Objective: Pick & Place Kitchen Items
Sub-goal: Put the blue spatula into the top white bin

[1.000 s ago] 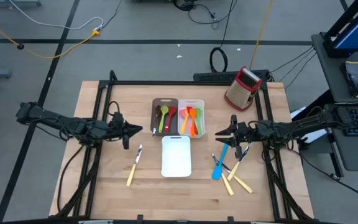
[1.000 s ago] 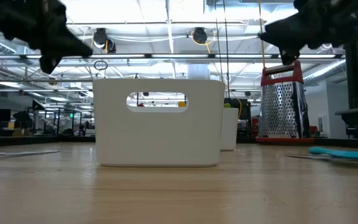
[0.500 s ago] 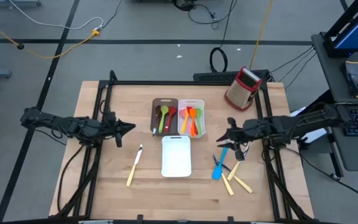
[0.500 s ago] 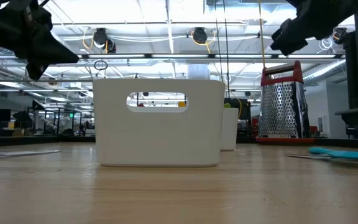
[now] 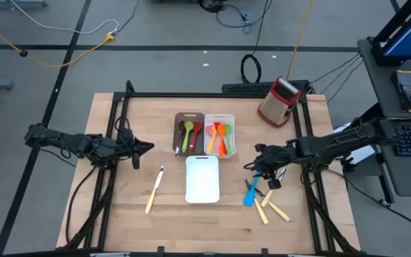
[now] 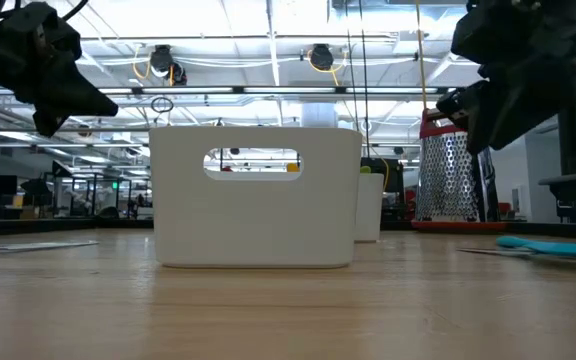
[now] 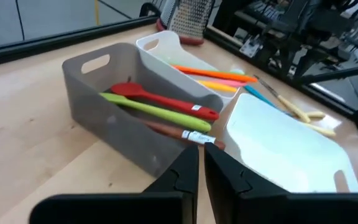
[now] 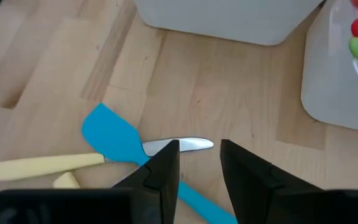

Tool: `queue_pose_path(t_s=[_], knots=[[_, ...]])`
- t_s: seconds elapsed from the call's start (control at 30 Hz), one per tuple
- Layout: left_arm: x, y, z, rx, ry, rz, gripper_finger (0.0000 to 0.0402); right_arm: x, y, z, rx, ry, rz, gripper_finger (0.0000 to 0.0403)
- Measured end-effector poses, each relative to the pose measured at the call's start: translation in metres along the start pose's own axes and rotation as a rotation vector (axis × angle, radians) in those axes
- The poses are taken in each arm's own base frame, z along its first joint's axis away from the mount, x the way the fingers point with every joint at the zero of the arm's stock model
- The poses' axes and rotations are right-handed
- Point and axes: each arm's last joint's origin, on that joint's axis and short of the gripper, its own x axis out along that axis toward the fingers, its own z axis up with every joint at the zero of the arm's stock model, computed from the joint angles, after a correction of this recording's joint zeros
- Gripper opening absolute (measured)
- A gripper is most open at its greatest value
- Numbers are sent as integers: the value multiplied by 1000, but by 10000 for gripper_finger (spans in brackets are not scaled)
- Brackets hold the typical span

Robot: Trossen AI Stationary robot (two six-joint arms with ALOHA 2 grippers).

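1. High view: the right gripper, fingers apart and empty, hangs over the blue spatula and knives, near the table edge (bare wood around).
2. The left gripper, clenched, is beside the brown tray holding spoons.

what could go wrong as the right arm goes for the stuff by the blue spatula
The right tool hangs open over a knife blade that the blue spatula lies across, so closing there might catch both. The cream handles lie close by and could get knocked aside.
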Motion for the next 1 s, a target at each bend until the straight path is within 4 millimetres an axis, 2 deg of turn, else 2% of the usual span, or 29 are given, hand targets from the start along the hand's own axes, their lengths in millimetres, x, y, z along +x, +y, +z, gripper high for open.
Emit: queue_pose_path(t_s=[0.27,0.63,1.0], knots=[[0,4,-6,48,57,36,28,1,0,-1,-61,18,4,134],[0,7,-10,44,93,60,28,2,2,-15,-162,151,67,176],[-1,7,-11,63,105,67,28,25,-1,-21,-216,276,78,196]])
